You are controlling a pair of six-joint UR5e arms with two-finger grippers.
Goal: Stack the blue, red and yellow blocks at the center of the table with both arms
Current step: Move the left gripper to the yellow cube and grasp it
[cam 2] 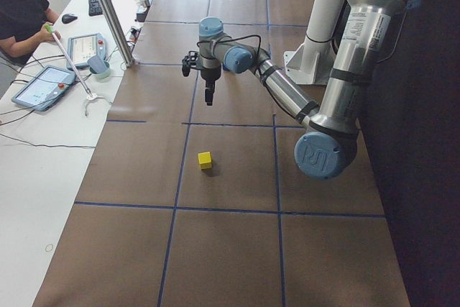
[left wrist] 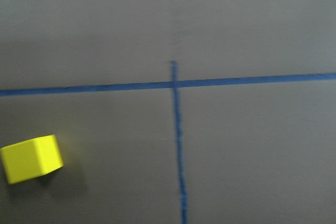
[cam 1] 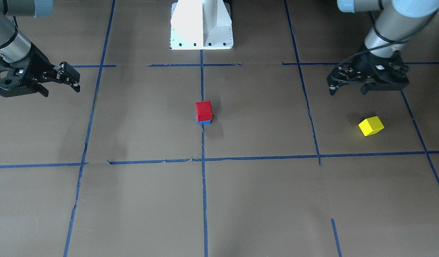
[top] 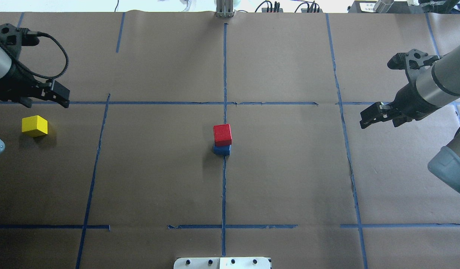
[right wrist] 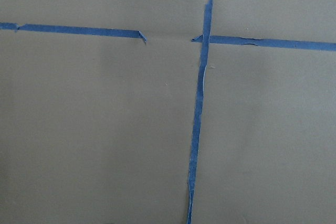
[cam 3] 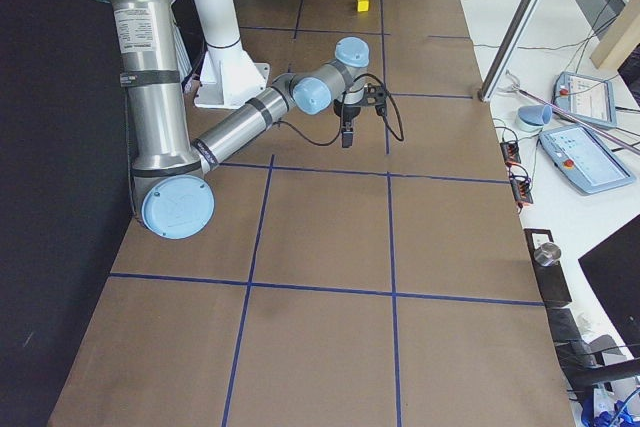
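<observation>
A red block (top: 222,134) sits on a blue block (top: 221,150) at the table's centre, on a tape line; the stack also shows in the front view (cam 1: 204,111). A yellow block (top: 34,126) lies alone on the paper at the far left, seen too in the front view (cam 1: 371,126) and the left wrist view (left wrist: 31,158). My left gripper (cam 1: 347,90) hangs open and empty above the table, just behind the yellow block and apart from it. My right gripper (cam 1: 61,89) is open and empty, far to the other side of the stack.
Brown paper with a grid of blue tape lines (top: 224,179) covers the table. The robot's white base (cam 1: 201,25) stands at the table's edge behind the stack. An operator with tablets sits at a side desk (cam 2: 43,84) beyond the edge opposite the base.
</observation>
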